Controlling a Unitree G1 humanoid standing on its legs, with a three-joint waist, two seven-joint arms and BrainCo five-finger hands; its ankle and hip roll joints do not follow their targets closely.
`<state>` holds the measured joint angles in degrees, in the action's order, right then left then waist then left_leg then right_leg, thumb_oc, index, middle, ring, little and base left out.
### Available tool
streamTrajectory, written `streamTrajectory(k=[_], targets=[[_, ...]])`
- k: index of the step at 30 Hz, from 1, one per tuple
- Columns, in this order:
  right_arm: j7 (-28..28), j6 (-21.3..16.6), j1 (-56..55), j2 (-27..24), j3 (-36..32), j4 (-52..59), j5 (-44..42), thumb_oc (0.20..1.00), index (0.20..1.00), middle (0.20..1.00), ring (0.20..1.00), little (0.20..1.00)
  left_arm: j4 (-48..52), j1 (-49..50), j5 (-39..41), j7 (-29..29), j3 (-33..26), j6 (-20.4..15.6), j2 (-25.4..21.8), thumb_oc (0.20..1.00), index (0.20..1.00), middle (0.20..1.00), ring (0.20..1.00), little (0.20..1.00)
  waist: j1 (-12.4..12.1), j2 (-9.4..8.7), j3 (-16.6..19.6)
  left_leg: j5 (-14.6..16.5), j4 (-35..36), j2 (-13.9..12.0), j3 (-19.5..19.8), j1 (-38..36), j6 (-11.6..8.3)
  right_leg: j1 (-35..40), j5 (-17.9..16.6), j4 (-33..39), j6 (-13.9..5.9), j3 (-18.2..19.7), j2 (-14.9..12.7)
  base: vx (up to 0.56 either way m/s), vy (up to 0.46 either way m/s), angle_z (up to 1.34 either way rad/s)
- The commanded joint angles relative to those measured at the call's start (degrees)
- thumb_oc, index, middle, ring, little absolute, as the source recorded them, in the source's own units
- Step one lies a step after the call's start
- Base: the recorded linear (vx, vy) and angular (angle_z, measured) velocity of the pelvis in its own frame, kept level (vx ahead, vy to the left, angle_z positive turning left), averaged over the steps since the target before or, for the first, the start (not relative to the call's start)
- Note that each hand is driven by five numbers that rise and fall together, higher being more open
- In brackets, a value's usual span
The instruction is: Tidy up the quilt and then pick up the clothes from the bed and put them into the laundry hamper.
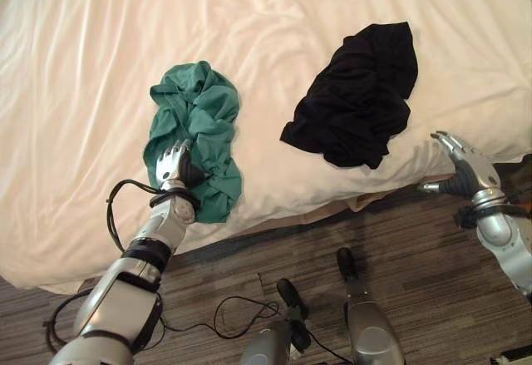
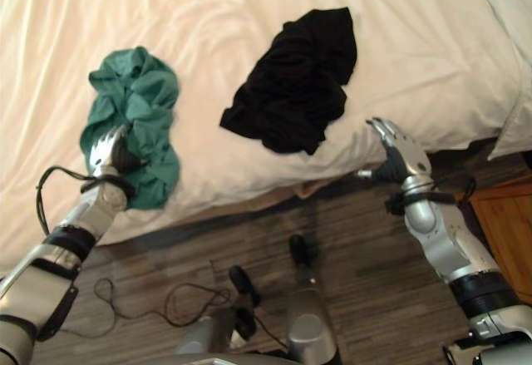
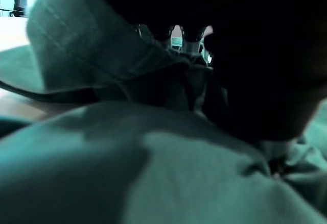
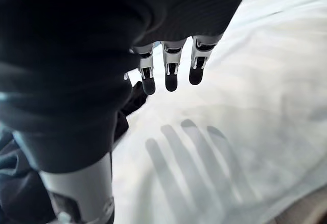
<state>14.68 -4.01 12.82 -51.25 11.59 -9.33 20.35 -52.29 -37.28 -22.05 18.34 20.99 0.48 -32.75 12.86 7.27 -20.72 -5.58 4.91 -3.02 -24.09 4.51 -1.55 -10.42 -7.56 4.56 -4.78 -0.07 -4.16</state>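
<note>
The left hand (image 1: 173, 165) is laid on the lower part of the green garment (image 1: 197, 124), near the bed's front edge. Its fingers (image 3: 190, 44) are seen in the left wrist view among folds of green cloth, nearly straight and resting on the fabric, not curled into it. The green garment is bunched in a long heap on the cream quilt (image 1: 100, 66), with its lower end close to the edge of the mattress.

The right hand (image 2: 397, 150) is held at the bed's front edge, just beside the quilt where it rolls over the side. Its fingers (image 4: 168, 71) are stretched out straight and relaxed, with nothing held; in the right wrist view they hang above the pale quilt, and their shadow is cast on it.

The black garment (image 1: 359, 95) is crumpled on the quilt between the two hands, well apart from the green one and near the right hand. The quilt is spread across the bed with soft creases. A dark wood-patterned floor (image 1: 416, 249) is seen below the bed, and part of a wooden piece of furniture (image 2: 503, 224) is seen at the right.
</note>
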Motion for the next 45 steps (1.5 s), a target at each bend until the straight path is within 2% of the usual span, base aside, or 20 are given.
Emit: streamTrajectory(k=[1, 6, 8, 9, 12, 15, 17, 19, 20, 21, 24, 26, 27, 28, 33, 34, 39, 43, 45], targets=[[1.2, -2.2, 0.3, -1.2, -4.1, 5.3, 2.1, 1.0, 1.0, 1.0, 1.0, 1.0, -10.4, 1.6, -5.1, -3.7, 0.1, 2.9, 1.4, 0.2, 0.2, 0.2, 0.2, 0.2, 0.4, -3.24, 1.8, 2.8, 0.1, -6.0, 1.2, -1.7, -7.19, 0.1, 4.6, -0.7, -6.1, -1.8, -3.6, 0.02, -0.035, -0.04], [1.2, -2.3, 2.1, -4.0, -3.8, 6.7, 4.1, 1.0, 1.0, 1.0, 1.0, 1.0, -12.9, 10.4, -4.7, -4.7, -2.1, 2.8, 5.3, 0.2, 0.2, 0.2, 0.2, 0.2, -1.0, -3.15, 2.5, 2.7, 0.1, -6.5, 1.4, -2.7, -7.36, 1.1, 5.0, -1.1, -5.26, -2.5, -3.3, 0.02, -0.036, -0.01], [1.4, -1.4, 5.6, -5.9, -2.6, 5.4, 5.5, 1.0, 1.0, 1.0, 1.0, 1.0, -11.5, 16.3, -2.7, -4.2, -3.0, 1.7, 6.9, 0.2, 0.2, 0.2, 0.2, 0.2, -2.6, -3.11, 2.8, 2.8, 0.1, -6.7, 2.0, -3.6, -7.51, 2.4, 5.6, -1.3, -4.8, -3.1, -3.3, 0.02, -0.063, 0.18], [1.4, -1.4, 5.8, -5.9, -2.4, 5.3, 5.5, 1.0, 1.0, 1.0, 1.0, 1.0, -11.5, 16.3, -2.7, -4.2, -3.1, 1.7, 6.9, 0.2, 0.2, 0.2, 0.2, 0.2, -2.6, -3.11, 2.8, 2.6, 0.1, -6.8, 2.0, -3.4, -7.51, 2.2, 5.4, -1.3, -4.71, -3.1, -3.2, 0.01, -0.077, 0.19], [1.6, 1.2, 11.4, -7.9, 1.9, -1.2, 9.5, 1.0, 1.0, 1.0, 1.0, 1.0, -6.4, 23.0, 0.6, -3.9, -2.4, -1.2, 9.0, 0.2, 0.2, 0.2, 0.2, 0.2, -4.3, -2.73, 2.8, 2.4, 0.1, -6.9, 2.8, -4.1, -7.77, 3.6, 6.0, -1.3, -4.19, -4.3, -3.1, 0.0, -0.045, 0.22], [1.5, 1.8, 15.5, -7.8, 4.7, -6.3, 9.6, 1.0, 1.0, 1.0, 1.0, 1.0, -3.3, 26.7, 0.3, -4.5, 0.0, -3.1, 9.9, 0.2, 0.2, 0.2, 0.2, 0.2, -5.3, -2.26, 2.9, 2.2, 0.1, -6.7, 3.3, -4.1, -7.9, 4.1, 6.1, -1.2, -4.1, -5.0, -3.2, 0.01, -0.03, 0.25], [1.5, 2.2, 18.7, -7.3, 7.1, -10.2, 9.2, 1.0, 1.0, 1.0, 1.0, 1.0, -1.5, 28.7, 1.2, -4.7, 0.6, -3.9, 10.6, 0.2, 0.2, 0.2, 0.2, 0.2, -5.8, -2.04, 2.9, 2.0, 0.1, -6.7, 3.7, -4.0, -8.0, 4.4, 6.1, -1.0, -4.08, -5.5, -3.3, 0.0, -0.029, 0.23], [0.7, 3.2, 28.1, -5.4, 14.6, -22.3, 8.2, 1.0, 1.0, 1.0, 1.0, 1.0, 3.0, 33.2, 6.5, -4.5, 0.9, -5.9, 11.5, 0.2, 0.2, 0.2, 0.2, 0.2, -8.3, -1.51, 2.9, 1.5, 0.1, -6.5, 5.2, -3.4, -8.3, 4.8, 6.2, -0.5, -4.03, -6.8, -3.5, -0.02, -0.059, 0.29], [0.8, 3.1, 28.5, -5.3, 15.0, -22.6, 8.1, 1.0, 1.0, 1.0, 1.0, 1.0, 3.1, 33.3, 6.5, -4.6, 0.7, -5.8, 11.5, 0.2, 0.2, 0.2, 0.2, 0.2, -8.1, -1.46, 2.9, 1.5, 0.1, -6.5, 5.2, -3.3, -8.31, 4.8, 6.2, -0.5, -4.03, -6.8, -3.5, -0.02, -0.058, 0.41], [0.4, 3.8, 32.6, -3.9, 17.8, -29.1, 7.6, 1.0, 1.0, 1.0, 1.0, 1.0, 3.1, 34.0, 8.7, -4.0, 0.4, -6.5, 12.1, 0.2, 0.2, 0.2, 0.2, 0.2, -9.2, -1.21, 2.9, 1.1, 0.1, -6.3, 6.0, -2.8, -8.54, 4.9, 6.2, -0.3, -3.94, -7.5, -3.6, 0.0, -0.029, 0.46], [-0.2, 4.0, 36.1, -1.8, 20.2, -35.7, 6.1, 1.0, 1.0, 1.0, 1.0, 1.0, 3.6, 33.7, 9.3, -3.6, 1.2, -7.0, 12.1, 0.2, 0.2, 0.2, 0.2, 0.2, -10.1, -0.74, 2.9, 0.6, 0.1, -6.1, 7.0, -2.1, -8.81, 5.1, 6.4, -0.1, -3.8, -8.5, -3.7, -0.01, -0.034, 0.38], [-1.6, 4.6, 41.3, 1.8, 22.9, -49.2, 3.3, 1.0, 1.0, 1.0, 1.0, 1.0, 4.0, 31.5, 8.7, -4.0, 3.6, -7.5, 11.6, 0.2, 0.2, 0.2, 0.2, 0.2, -11.2, 0.05, 3.1, -0.1, 0.1, -5.8, 8.4, -1.1, -9.16, 5.5, 6.6, 0.1, -3.69, -9.8, -3.8, -0.02, -0.051, 0.45], [-1.5, 4.5, 41.6, 1.9, 23.1, -49.5, 3.2, 1.0, 1.0, 1.0, 1.0, 1.0, 3.9, 31.4, 8.7, -4.0, 3.5, -7.5, 11.6, 0.2, 0.2, 0.2, 0.2, 0.2, -11.1, 0.08, 3.0, -0.1, 0.1, -5.8, 8.4, -1.0, -9.17, 5.4, 6.6, 0.1, -3.69, -9.9, -3.8, -0.02, -0.035, 0.41], [-2.4, 5.0, 44.0, 3.5, 23.3, -55.5, 1.8, 1.0, 1.0, 1.0, 1.0, 1.0, 4.3, 30.5, 8.3, -4.4, 5.1, -7.5, 11.2, 0.2, 0.2, 0.2, 0.2, 0.2, -11.6, 0.54, 3.1, -0.3, 0.1, -5.6, 8.9, -0.7, -9.35, 5.5, 6.6, 0.1, -3.64, -10.3, -3.8, -0.01, -0.004, 0.32], [-2.4, 5.2, 44.0, 6.5, 21.0, -59.6, -1.9, 1.0, 1.0, 1.0, 1.0, 1.0, 4.9, 29.6, 10.0, -4.8, 5.7, -7.5, 12.1, 0.2, 0.2, 0.2, 0.2, 0.2, -12.2, 1.43, 3.0, -0.7, 0.1, -5.5, 9.7, -0.3, -9.47, 5.8, 6.6, 0.2, -3.63, -11.2, -3.9, -0.02, 0.013, 0.13], [-2.6, 5.0, 43.6, 7.2, 20.5, -59.0, -2.9, 0.2, 0.2, 0.2, 0.2, 0.2, 4.9, 29.8, 9.8, -5.0, 5.8, -7.5, 12.1, 0.2, 0.2, 0.2, 0.2, 0.2, -12.2, 1.4, 3.0, -0.6, 0.1, -5.5, 9.7, -0.3, -9.47, 5.9, 6.6, 0.3, -3.61, -11.3, -3.9, 0.0, 0.0, 0.0], [-3.2, 3.9, 38.6, 8.8, 16.4, -55.4, -8.2, 0.2, 0.2, 0.2, 0.2, 0.2, 4.7, 30.3, 8.7, -6.4, 5.9, -7.3, 12.3, 0.2, 0.2, 0.2, 0.2, 0.2, -12.0, 0.82, 3.4, 0.1, 0.1, -5.6, 9.1, -1.2, -9.1, 6.7, 6.8, 0.4, -3.65, -10.7, -3.8, 0.0, 0.033, -0.01], [-1.8, 2.1, 23.6, 12.0, 4.3, -46.0, -20.1, 0.2, 0.2, 0.2, 0.2, 0.2, 6.2, 31.8, 8.6, -7.5, 3.2, -6.6, 11.8, 0.2, 0.2, 0.2, 0.2, 0.2, -10.7, -0.92, 4.0, 2.2, 0.1, -5.5, 7.6, -3.8, -7.77, 8.2, 6.9, 0.4, -4.1, -9.4, -4.1, 0.04, 0.073, -0.01], [-0.9, 0.7, 16.1, 12.9, -0.8, -37.4, -23.1, 0.2, 0.2, 0.2, 0.2, 0.2, 7.6, 33.1, 8.4, -7.7, 1.2, -6.4, 10.9, 0.2, 0.2, 0.2, 0.2, 0.2, -9.9, -2.01, 4.6, 3.3, 0.1, -5.3, 6.9, -4.8, -7.05, 8.3, 6.7, 0.4, -4.4, -8.5, -4.2, 0.06, 0.077, -0.17]])
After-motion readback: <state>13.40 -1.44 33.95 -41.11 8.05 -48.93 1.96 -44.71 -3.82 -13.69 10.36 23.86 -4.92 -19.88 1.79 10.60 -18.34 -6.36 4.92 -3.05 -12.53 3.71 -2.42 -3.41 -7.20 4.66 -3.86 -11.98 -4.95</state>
